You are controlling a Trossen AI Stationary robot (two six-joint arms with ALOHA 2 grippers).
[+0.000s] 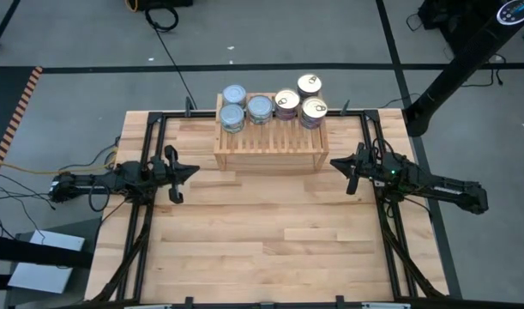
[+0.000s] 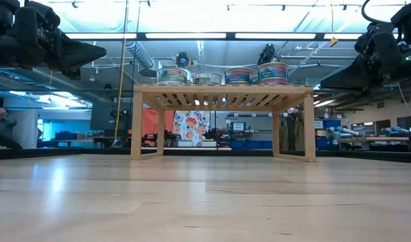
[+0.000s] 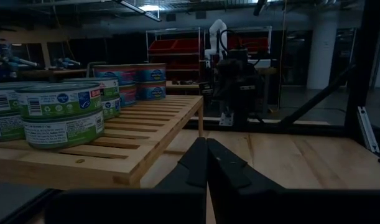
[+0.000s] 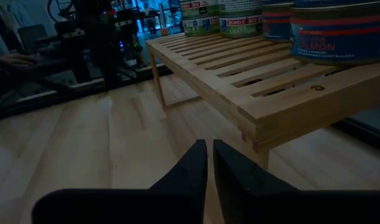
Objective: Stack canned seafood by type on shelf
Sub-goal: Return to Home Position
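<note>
The wooden shelf (image 1: pixel 268 142) stands on the table's far middle. On its slatted top, toward the far side, sit the seafood tins in stacks. Those with silvery-blue lids (image 1: pixel 234 116) are at the left and those with golden pull-tab lids (image 1: pixel 313 110) at the right. The low view shows them in a row (image 2: pixel 222 75) on top. My left gripper (image 1: pixel 195 172) hovers shut to the left of the shelf, pointing at it; its fingers (image 3: pixel 206 146) hold nothing. My right gripper (image 1: pixel 333 160) hovers shut to the right of the shelf, also with nothing in it (image 4: pixel 209 146).
Bare plank tabletop (image 1: pixel 262 240) stretches in front of the shelf to the near edge. Black frame rails (image 1: pixel 150 137) run along the table's sides and far edge. Cables trail off the left side (image 1: pixel 39 176). A person (image 2: pixel 0 117) sits far off in the room.
</note>
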